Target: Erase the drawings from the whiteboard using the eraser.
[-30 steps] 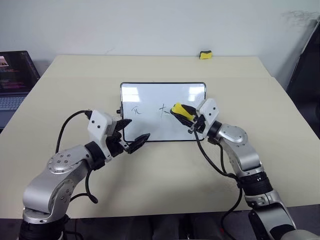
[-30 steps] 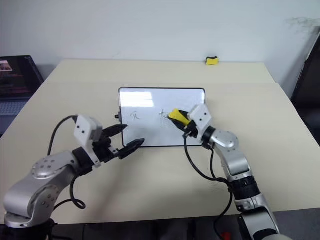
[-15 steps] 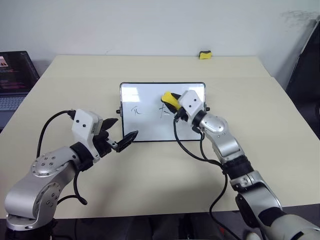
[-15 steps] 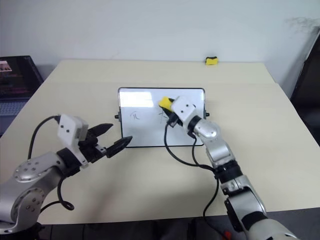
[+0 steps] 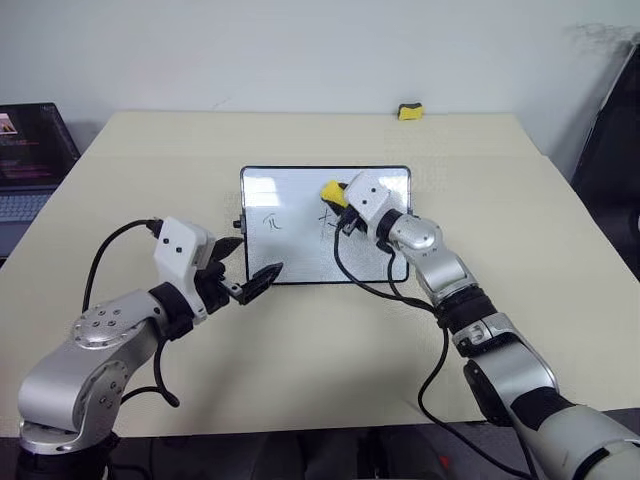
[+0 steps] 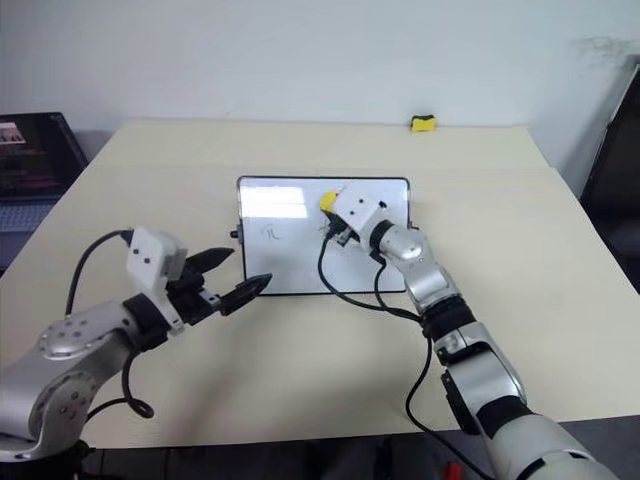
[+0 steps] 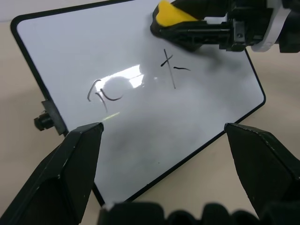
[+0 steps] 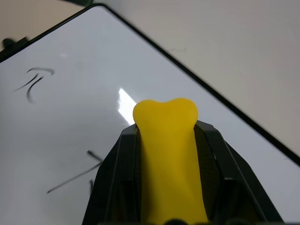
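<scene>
You see only 2 drawings (image 7: 136,84) on the whiteboard (image 5: 300,260), since your right gripper (image 5: 338,205), pinching the 1 eraser (image 5: 331,192) near the board's far edge, perhaps hides a third, while your left gripper (image 5: 247,268) hangs spread at the near-left corner.

The right claw (image 5: 338,203) and its arm cover the right part of the whiteboard (image 5: 290,195), so any mark there is hidden. The eraser (image 8: 168,154) is cut off by the wrist picture's edge, its underside unseen. The laptop (image 5: 30,160) is cropped at the frame's edge. A small yellow block (image 5: 410,110) is too small to make out.
</scene>
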